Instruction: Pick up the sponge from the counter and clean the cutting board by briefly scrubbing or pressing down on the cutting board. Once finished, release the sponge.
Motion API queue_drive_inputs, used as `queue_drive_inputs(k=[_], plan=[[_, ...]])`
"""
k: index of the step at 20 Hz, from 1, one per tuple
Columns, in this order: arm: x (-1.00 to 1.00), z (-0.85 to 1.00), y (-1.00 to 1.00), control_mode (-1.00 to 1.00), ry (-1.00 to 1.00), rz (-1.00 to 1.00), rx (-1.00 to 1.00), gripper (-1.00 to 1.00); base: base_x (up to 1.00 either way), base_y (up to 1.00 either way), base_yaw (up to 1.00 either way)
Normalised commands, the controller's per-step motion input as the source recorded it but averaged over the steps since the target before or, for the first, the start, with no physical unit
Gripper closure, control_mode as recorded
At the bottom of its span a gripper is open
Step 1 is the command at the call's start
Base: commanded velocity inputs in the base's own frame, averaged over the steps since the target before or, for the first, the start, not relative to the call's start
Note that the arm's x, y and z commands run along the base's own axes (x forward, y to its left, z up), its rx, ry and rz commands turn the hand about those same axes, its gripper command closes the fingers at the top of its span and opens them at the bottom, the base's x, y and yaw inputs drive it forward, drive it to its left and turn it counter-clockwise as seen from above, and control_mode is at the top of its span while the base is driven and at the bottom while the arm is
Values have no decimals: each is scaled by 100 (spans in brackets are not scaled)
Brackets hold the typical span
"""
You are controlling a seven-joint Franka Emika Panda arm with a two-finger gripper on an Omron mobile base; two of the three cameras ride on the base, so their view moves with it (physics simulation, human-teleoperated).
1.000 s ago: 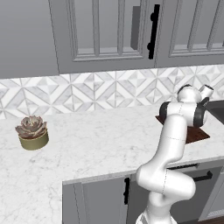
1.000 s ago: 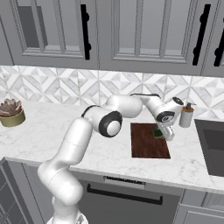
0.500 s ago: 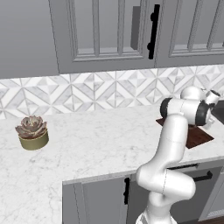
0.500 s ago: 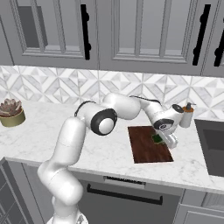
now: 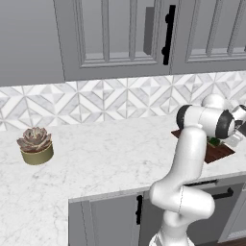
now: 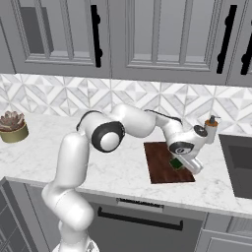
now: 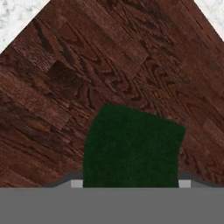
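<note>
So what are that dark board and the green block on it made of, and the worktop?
The cutting board looks like dark reddish wood: grain swirls and plank seams, matte. The sponge seems a soft scouring pad, with a fuzzy dark green top. The counter looks like polished white marble with faint grey veins, though it could be imitation.

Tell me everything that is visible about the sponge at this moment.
The sponge is a small rectangular block with a dark green, rough-looking top. It lies flat on the dark reddish-brown cutting board, just right of the board's middle in the right base view. The gripper is shut on it from above, so its sides are mostly hidden. In the left base view a bit of green shows under the hand.
</note>
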Motion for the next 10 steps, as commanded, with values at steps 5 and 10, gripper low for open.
queue_drive_inputs(k=[5, 10], plan=[[-49, -4, 0, -100, -5, 20, -1, 100, 0, 0, 0], [-57, -2, 0, -100, -6, 23, 0, 100, 0, 0, 0]])
